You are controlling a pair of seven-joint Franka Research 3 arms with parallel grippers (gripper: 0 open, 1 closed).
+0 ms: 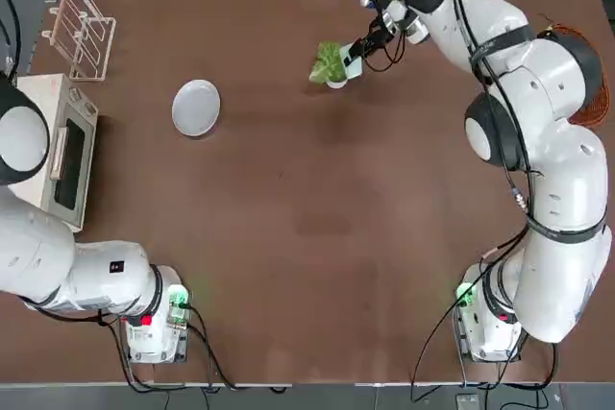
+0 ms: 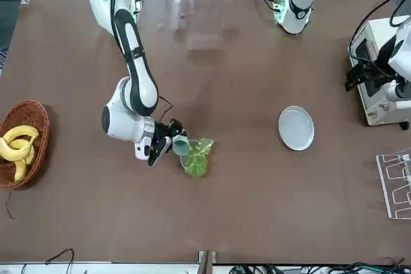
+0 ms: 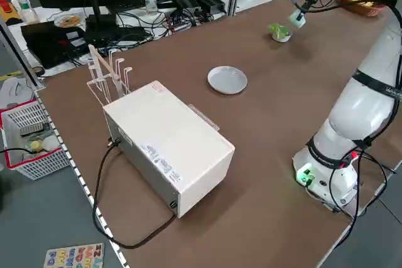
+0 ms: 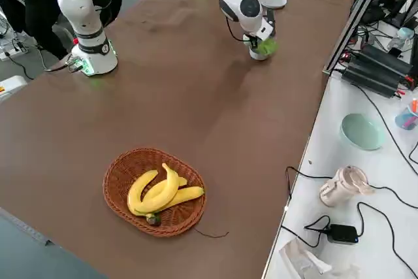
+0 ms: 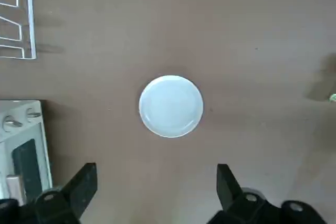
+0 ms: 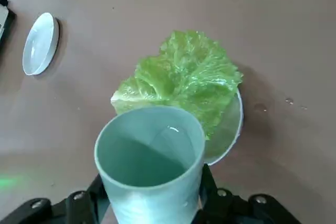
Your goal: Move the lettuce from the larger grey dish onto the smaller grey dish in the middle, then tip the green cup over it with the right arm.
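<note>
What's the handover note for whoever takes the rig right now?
Right gripper: shut on green cup, beside the small bowl's lettuce.
Left gripper: open, empty, over the table's left side.
Lettuce: in small bowl, overhanging its rim.
Larger plate: bare.
Done: lettuce moved, cup gripped.
Left: probably finish tipping the cup; can't tell whether anything has poured.
</note>
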